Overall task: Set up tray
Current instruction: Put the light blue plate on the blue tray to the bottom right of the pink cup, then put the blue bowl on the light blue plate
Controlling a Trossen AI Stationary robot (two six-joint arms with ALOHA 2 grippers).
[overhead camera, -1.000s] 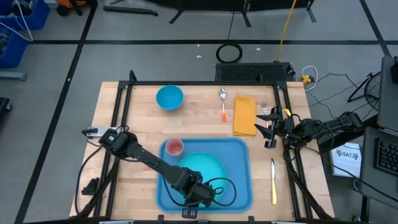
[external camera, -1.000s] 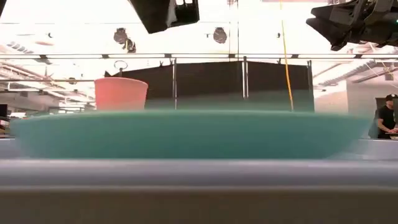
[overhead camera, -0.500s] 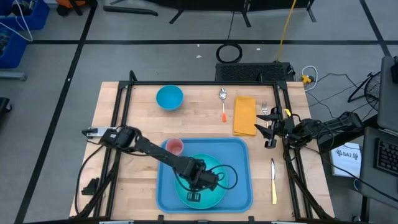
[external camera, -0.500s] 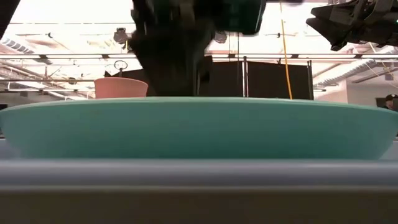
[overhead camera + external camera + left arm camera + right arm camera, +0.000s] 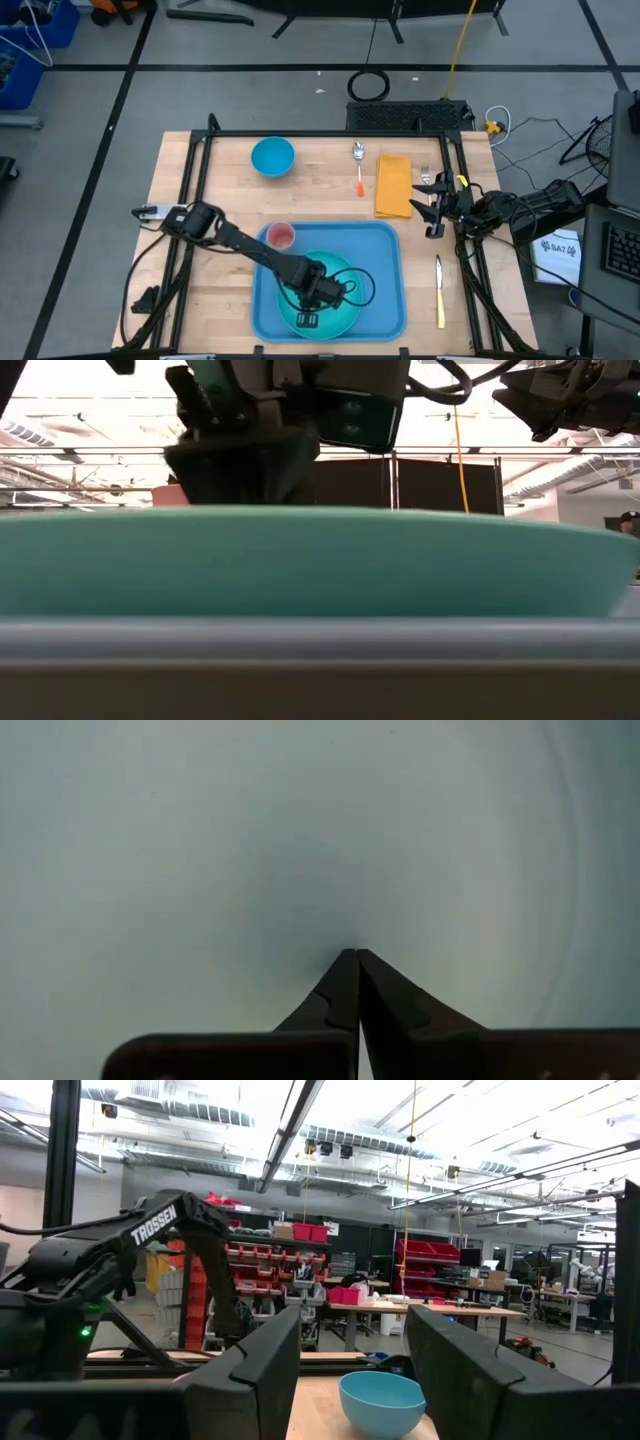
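The light-blue tray (image 5: 385,250) lies at the table's near middle. A round teal plate (image 5: 340,300) rests flat on the tray floor near its front rim and fills the low view (image 5: 320,565). A pink cup (image 5: 281,237) stands upright in the tray's far left corner. My left gripper (image 5: 308,318) is shut, with its tips down on the plate; it also shows in the low view (image 5: 250,480). My right gripper (image 5: 432,212) is open and empty above the table's right edge, beside the napkin. My left gripper touches the plate's inner surface (image 5: 352,935) with its shut fingertips (image 5: 345,980), coming from above and slanting toward the near edge. It pinches nothing. The plate lies flat on the tray floor.
On the far half of the table lie a blue bowl (image 5: 272,157), a spoon with an orange handle (image 5: 358,168), a yellow-orange napkin (image 5: 393,186) and a fork (image 5: 425,176). A knife (image 5: 438,288) lies to the right of the tray. A black frame rims the table.
My left gripper has come down from above the tray onto the teal plate. The plate has slid along the tray floor toward the near edge and now fills more of the low view, hiding most of the pink cup there.
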